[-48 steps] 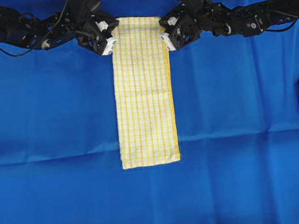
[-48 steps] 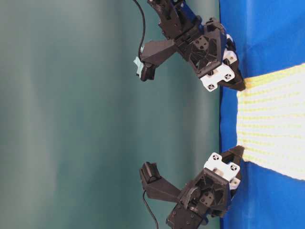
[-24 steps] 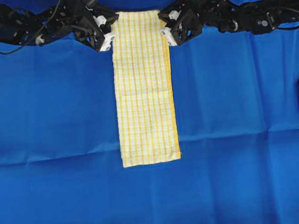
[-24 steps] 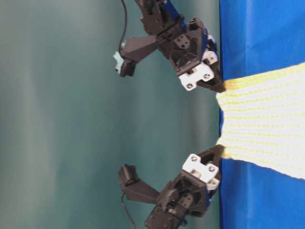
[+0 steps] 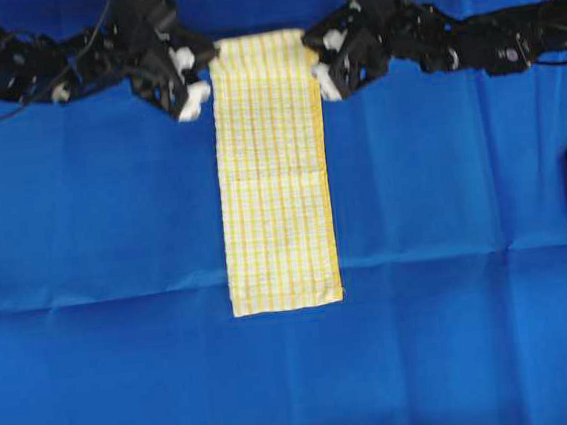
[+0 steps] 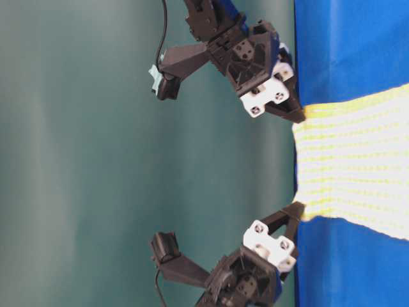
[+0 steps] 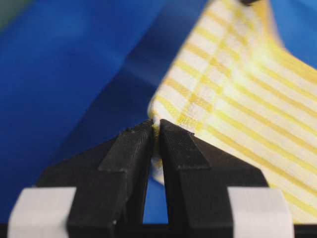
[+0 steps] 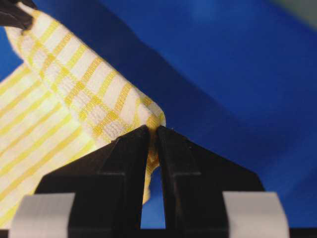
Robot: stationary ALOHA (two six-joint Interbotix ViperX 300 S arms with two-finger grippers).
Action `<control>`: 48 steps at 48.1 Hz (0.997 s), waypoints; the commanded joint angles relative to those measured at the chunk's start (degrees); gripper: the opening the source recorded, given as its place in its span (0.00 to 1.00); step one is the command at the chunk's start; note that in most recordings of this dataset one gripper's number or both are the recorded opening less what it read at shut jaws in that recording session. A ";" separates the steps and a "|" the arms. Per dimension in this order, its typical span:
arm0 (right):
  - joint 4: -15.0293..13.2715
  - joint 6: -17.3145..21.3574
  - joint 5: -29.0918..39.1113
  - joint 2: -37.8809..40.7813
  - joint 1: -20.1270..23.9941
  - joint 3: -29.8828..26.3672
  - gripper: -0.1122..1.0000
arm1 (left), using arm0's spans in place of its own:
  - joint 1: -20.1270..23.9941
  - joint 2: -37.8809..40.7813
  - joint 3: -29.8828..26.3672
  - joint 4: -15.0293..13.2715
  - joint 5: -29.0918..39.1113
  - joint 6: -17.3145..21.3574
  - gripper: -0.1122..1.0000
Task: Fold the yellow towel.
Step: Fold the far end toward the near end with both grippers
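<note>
The yellow towel (image 5: 274,173) is thin, soft and light, so I judge it will sag and drape at once when lifted; it cannot be pushed, only pulled by its edges; the two far corners are the sensible places to take it. It lies as a long narrow strip in the middle of the blue cloth (image 5: 105,240) that covers the tabletop, already doubled lengthwise as it seems. The left gripper (image 7: 155,133) has its fingers clenched on one far corner; the right gripper (image 8: 153,134) has its fingers clenched on the other corner. Both arms reach in from opposite sides, low and nearly level, wrists turned inward toward each other; in the table-level view the far edge looks raised a little and stretched between them.
</note>
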 commanded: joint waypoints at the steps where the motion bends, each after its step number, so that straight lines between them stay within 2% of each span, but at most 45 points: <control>1: 0.09 0.26 -0.44 -3.16 2.29 0.88 0.16 | -3.25 -2.90 1.23 -0.09 -0.62 -0.09 0.14; 8: 0.70 0.44 -0.53 -5.89 6.50 3.69 0.16 | -8.96 -5.01 3.69 -0.09 -0.62 -1.41 0.14; 20: 3.69 0.88 -0.70 -9.14 14.85 8.00 0.16 | -18.46 -6.50 6.42 -0.09 -0.88 -7.21 0.14; 29: 5.98 0.88 -1.49 -9.23 21.62 8.70 0.16 | -24.52 -7.91 6.94 -0.18 -0.53 -11.60 0.14; 48: 9.76 0.88 -2.20 -9.14 31.03 8.61 0.16 | -36.91 -6.94 4.83 -0.70 -0.44 -13.97 0.14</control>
